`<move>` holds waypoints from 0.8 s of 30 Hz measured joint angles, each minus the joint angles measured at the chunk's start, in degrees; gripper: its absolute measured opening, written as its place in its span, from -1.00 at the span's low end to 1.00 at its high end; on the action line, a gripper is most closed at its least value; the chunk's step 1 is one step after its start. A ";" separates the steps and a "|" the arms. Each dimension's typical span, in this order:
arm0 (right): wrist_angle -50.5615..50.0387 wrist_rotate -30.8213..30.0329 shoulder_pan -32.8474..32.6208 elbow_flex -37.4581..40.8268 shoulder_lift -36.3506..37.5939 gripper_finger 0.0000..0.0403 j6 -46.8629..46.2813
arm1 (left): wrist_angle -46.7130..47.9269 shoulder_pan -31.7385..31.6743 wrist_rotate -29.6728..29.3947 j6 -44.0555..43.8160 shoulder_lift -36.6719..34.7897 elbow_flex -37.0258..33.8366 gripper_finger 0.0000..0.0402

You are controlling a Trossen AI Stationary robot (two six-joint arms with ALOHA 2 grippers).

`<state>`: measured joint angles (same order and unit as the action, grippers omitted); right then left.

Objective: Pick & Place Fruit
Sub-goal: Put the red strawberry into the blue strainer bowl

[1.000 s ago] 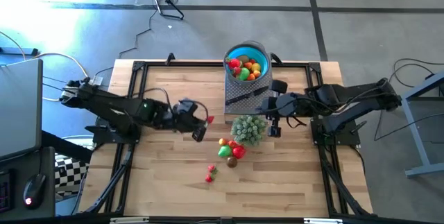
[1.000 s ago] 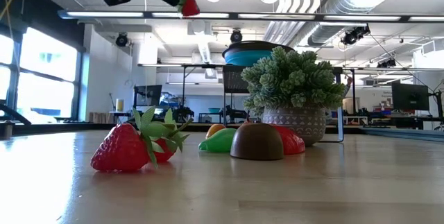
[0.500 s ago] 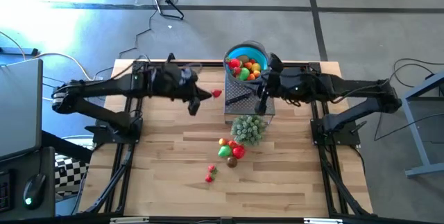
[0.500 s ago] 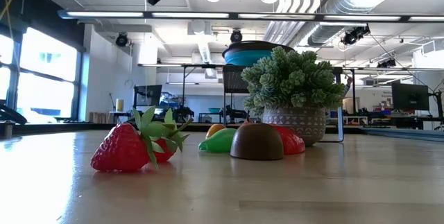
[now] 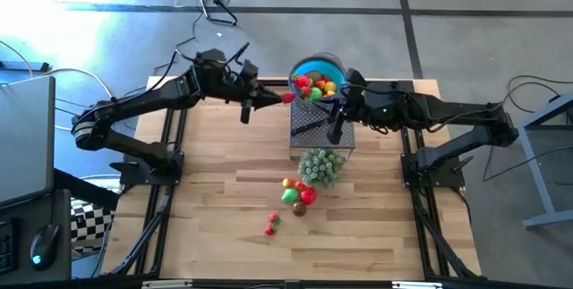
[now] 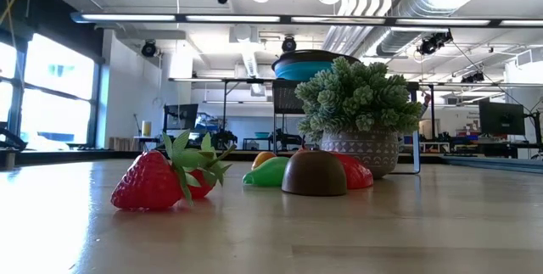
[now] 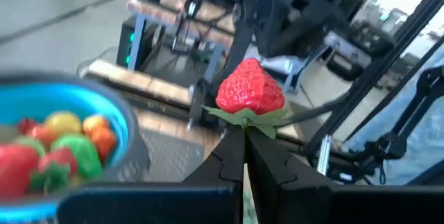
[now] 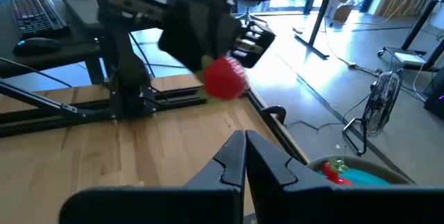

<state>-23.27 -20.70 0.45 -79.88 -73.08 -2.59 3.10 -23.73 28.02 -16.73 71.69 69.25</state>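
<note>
My left gripper (image 5: 276,98) is shut on a red strawberry (image 5: 288,97), held in the air just left of the blue bowl (image 5: 333,65). The bowl holds several fruits and stands on a grey mesh stand (image 5: 313,132) at the table's far edge. More fruit lies on the table: a red, green and brown cluster (image 5: 297,192) and strawberries (image 5: 271,225). My right gripper (image 5: 337,133) hangs shut over the stand's right side and holds nothing. My left gripper pinches the strawberry's green leafy cap (image 7: 244,117) between its two fingertips (image 7: 232,148). The fingers lie about level and come from the table's left. The red body (image 7: 250,91) sticks out past the fingertips, lifted clear of the table and beside the bowl's rim (image 7: 123,116).
A pale green potted plant (image 5: 320,165) stands on the table just in front of the stand, next to the fruit cluster. A dark, long object (image 5: 309,126) lies across the stand. Black frame rails (image 5: 170,146) run along the table's left and right sides.
My left gripper has carried the strawberry up, toward the table's far edge and rightward to the bowl, turning from a downward slant to level. My right gripper has swung toward the far edge, from beside the plant to the stand, and has since kept still.
</note>
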 joint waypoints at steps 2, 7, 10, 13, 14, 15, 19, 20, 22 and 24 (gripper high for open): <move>-0.02 -0.21 0.32 0.00 0.00 -0.98 1.09 | -3.05 -0.89 1.43 -0.02 1.05 0.00 -0.99; -0.02 -0.15 1.68 0.00 0.00 -0.98 1.99 | -10.09 -2.31 3.62 -0.01 3.31 0.00 -0.99; -0.02 -0.18 2.77 0.00 0.00 -0.98 4.04 | -12.85 -2.24 4.01 -0.02 4.20 0.00 -0.99; 0.26 0.47 4.19 0.00 0.00 -0.98 5.05 | -14.07 -2.26 4.16 -0.02 4.27 0.00 -0.99; 0.59 1.87 4.85 0.00 0.20 -0.98 5.27 | -14.08 -2.57 4.20 -0.01 4.27 0.00 -0.99; 0.93 4.14 5.71 0.00 0.52 -0.98 5.29 | -14.06 -2.93 4.20 -0.02 4.27 0.00 -0.99; 3.58 19.71 10.08 -0.04 0.98 -0.98 5.18 | -14.73 -3.09 3.94 1.24 4.27 0.00 -0.99; 3.91 23.60 11.26 -0.04 0.97 -0.98 5.12 | -15.01 -3.01 4.00 2.17 4.27 0.00 -0.99; 4.23 29.37 13.44 -0.04 0.76 -0.98 4.74 | -16.06 -2.85 4.56 3.43 4.27 0.00 -0.99; 4.69 32.66 15.24 -0.04 0.42 -0.98 4.60 | -17.08 -2.85 5.64 3.44 4.27 0.00 -0.99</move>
<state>-18.58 11.96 15.69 -79.92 -72.66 2.01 -13.98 -26.59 33.67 -13.29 75.96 69.25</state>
